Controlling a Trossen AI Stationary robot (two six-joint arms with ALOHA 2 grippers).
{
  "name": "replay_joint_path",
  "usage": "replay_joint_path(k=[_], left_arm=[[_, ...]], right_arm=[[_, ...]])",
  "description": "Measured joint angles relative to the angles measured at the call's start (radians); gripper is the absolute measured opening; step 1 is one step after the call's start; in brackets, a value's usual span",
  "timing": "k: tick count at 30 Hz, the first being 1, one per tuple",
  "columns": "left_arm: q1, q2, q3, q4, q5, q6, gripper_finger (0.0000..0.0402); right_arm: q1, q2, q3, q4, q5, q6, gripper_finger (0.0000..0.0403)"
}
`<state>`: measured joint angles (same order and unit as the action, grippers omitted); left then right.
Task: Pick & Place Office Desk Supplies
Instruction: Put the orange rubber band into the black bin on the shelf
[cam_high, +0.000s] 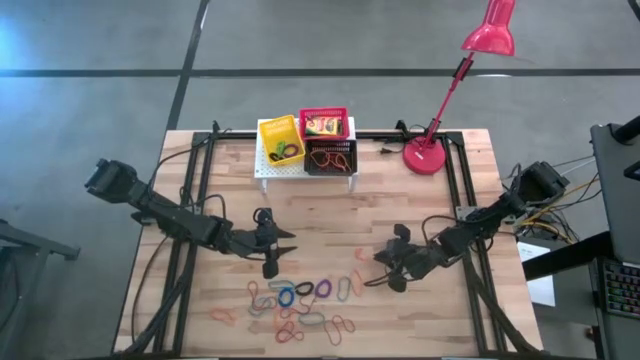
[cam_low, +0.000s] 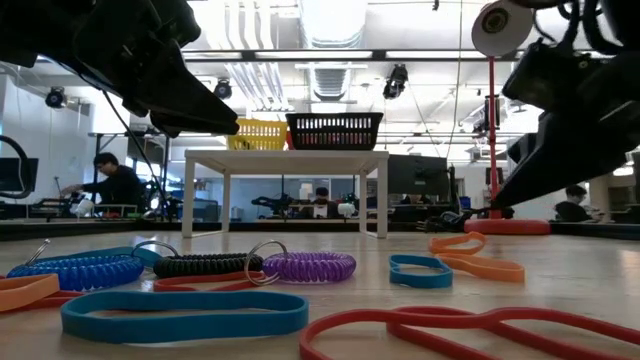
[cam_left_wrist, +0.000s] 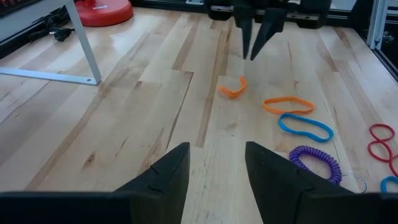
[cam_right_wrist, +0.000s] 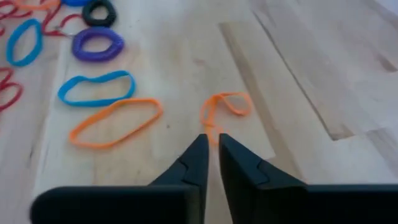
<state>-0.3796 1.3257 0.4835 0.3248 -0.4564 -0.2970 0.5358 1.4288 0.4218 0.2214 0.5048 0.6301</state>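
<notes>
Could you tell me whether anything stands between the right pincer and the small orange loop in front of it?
Nothing visible does. The right pincer sits with its narrow tips right at the near end of the small orange loop; only bare table surrounds it.

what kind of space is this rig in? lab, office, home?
Most likely a robotics lab or open workshop. The low view shows a large hall with exposed ceiling ducts, rows of workbenches with monitors, and a person seated at a station. The high view shows bare concrete floor around the wooden table.
</notes>
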Motion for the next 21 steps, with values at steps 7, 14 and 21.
replay_joint_path(k=[7,14,21], left_arm=[[0.000,0.000,0.000,0.000,0.000,0.000,0.0163],[0.001,0.000,0.000,0.000,0.000,0.000,0.0163],[0.002,0.000,0.000,0.002,0.000,0.000,0.0163]], right_arm=[[-0.051,0.000,-0.002,0.003,-0.026,-0.085,0.0128],[-0.081,0.031,-0.005,0.113,-0.086,-0.237,0.0146],[-0.108,0.184,-0.001,0.215,-0.134,-0.248,0.0127]])
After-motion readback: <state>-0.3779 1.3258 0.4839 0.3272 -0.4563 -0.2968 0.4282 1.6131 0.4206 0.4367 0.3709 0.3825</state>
